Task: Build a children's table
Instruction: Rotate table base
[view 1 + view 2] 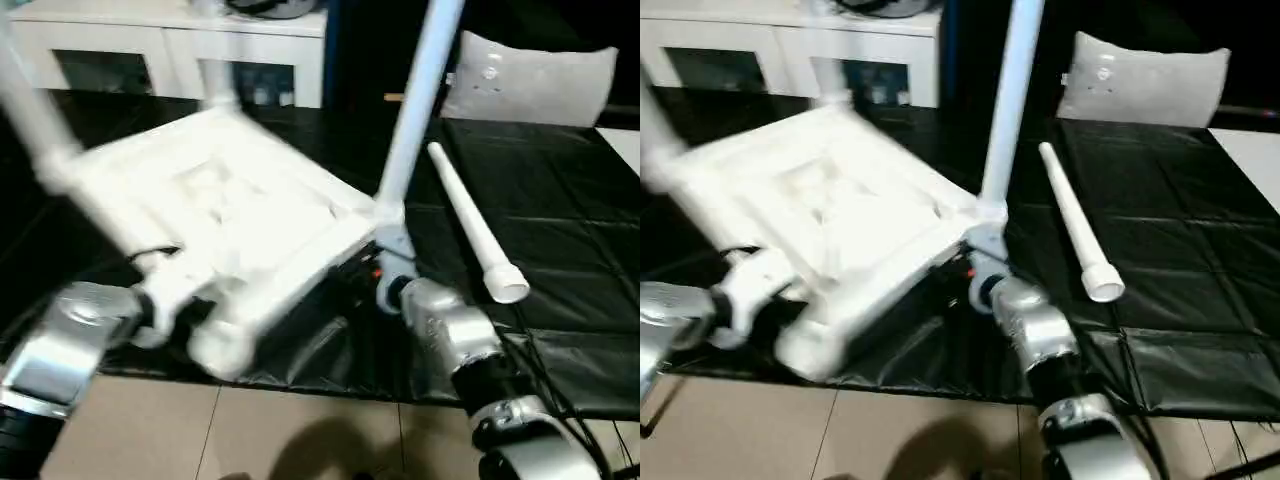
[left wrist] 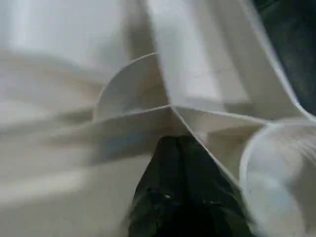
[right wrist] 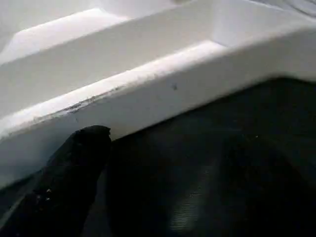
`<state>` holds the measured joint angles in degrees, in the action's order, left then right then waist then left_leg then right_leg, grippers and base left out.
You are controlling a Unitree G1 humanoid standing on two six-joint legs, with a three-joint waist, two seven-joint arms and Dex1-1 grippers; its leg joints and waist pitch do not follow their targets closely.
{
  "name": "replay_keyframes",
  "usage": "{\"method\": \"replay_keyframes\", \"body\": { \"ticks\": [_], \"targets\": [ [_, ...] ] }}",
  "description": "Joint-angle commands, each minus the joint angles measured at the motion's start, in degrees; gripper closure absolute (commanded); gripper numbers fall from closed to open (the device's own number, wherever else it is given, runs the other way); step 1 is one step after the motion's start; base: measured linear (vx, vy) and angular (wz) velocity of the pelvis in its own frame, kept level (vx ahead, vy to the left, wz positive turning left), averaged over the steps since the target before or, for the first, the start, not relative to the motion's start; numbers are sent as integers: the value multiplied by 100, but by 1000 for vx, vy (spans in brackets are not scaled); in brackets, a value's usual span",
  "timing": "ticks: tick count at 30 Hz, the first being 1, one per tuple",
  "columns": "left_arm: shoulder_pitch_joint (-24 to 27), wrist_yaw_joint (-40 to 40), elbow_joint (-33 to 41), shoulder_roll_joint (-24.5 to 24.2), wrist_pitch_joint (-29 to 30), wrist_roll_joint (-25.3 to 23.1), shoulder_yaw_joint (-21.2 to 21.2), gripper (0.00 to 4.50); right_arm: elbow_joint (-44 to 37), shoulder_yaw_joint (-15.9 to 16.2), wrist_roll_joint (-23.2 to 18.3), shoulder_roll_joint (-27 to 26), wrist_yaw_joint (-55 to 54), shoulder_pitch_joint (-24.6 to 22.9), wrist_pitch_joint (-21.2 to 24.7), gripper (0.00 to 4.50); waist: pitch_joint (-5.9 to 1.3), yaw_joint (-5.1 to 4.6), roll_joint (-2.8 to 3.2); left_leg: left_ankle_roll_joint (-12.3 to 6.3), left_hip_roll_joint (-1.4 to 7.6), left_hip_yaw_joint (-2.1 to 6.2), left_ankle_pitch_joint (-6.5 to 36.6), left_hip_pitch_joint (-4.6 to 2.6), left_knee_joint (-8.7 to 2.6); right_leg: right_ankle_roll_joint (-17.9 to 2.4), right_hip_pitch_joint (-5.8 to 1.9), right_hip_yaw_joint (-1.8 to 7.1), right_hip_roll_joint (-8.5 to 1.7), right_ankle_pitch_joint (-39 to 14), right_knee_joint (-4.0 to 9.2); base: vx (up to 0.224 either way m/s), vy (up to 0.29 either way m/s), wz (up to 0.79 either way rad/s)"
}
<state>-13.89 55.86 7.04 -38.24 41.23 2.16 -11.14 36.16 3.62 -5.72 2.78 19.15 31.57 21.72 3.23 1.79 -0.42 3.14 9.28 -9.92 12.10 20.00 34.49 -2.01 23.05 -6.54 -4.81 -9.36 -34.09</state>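
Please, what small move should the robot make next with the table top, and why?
Probably keep turning the table top on the black mat. It lies flat between both arms with legs already standing up from it, while one loose leg lies on the mat and the near corner socket looks empty.

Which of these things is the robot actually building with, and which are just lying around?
Part of the job:
- white table top, upside down, lying flat
- legs standing in its corner sockets, one at
- loose leg on the black mat

Just lying about:
- white cabinet
- grey cushion
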Motion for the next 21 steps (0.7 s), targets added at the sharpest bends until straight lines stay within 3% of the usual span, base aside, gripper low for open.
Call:
{"method": "replay_keyframes", "body": {
  "ticks": [1,5,9,12,13,14,17,18,19,21],
  "targets": [
    [-41,382,263,322,-86,457,-367,444,9,-6,4,-40,-28,197,-113,0,-345,19,130,127,379,171,1284,4,-483,-1158,-313,426,-466,-1553,376,0,0,0],
    [-368,-20,-195,974,-410,393,-355,444,-35,-42,49,80,-88,166,-149,0,-364,36,98,-39,342,127,851,31,-434,-1225,-343,414,-437,-1208,365,0,0,0],
    [-779,-834,-1090,1499,-965,13,-267,444,-160,-112,80,191,-147,71,-159,0,-360,38,61,-116,328,131,1003,36,-423,-983,-364,395,-448,-1748,457,0,0,0],
    [-1035,-1280,-1550,1828,-1236,-65,-210,444,-597,-266,132,353,-375,-90,-45,0,-358,48,72,-98,338,135,1073,24,-422,-735,-342,376,-434,-2151,516,0,0,0],
    [-1046,-1311,-1567,1866,-1288,-64,-212,444,-726,-340,150,390,-481,-114,-2,0,-355,58,104,-83,346,150,1052,37,-431,-709,-346,373,-440,-2194,508,0,0,0],
    [-1046,-1320,-1566,1881,-1315,-67,-216,444,-780,-372,160,406,-522,-124,18,0,-355,58,104,-83,346,150,1052,37,-431,-709,-346,373,-440,-2194,508,0,0,0],
    [-959,-1191,-1320,2068,-1537,145,-128,444,-1160,-623,322,763,-928,8,673,0,-378,58,114,-65,361,134,886,1,-416,-783,-331,375,-388,-1794,467,0,0,0],
    [-929,-1127,-1249,2100,-1519,242,-100,444,-1156,-733,258,856,-927,106,861,0,-384,69,146,-68,359,127,862,-9,-409,-837,-327,378,-390,-1674,453,0,0,0],
    [-874,-977,-1128,2066,-1492,319,-141,416,-1118,-833,198,953,-915,216,1013,0,-395,78,126,-104,346,117,776,17,-399,-935,-349,384,-392,-1440,418,0,0,0],
    [-736,-634,-874,1857,-1415,351,-374,407,-889,-980,117,1164,-882,473,1223,0,-388,81,137,-193,336,112,761,37,-395,-984,-359,367,-394,-1435,427,0,0,0]
  ]
}}
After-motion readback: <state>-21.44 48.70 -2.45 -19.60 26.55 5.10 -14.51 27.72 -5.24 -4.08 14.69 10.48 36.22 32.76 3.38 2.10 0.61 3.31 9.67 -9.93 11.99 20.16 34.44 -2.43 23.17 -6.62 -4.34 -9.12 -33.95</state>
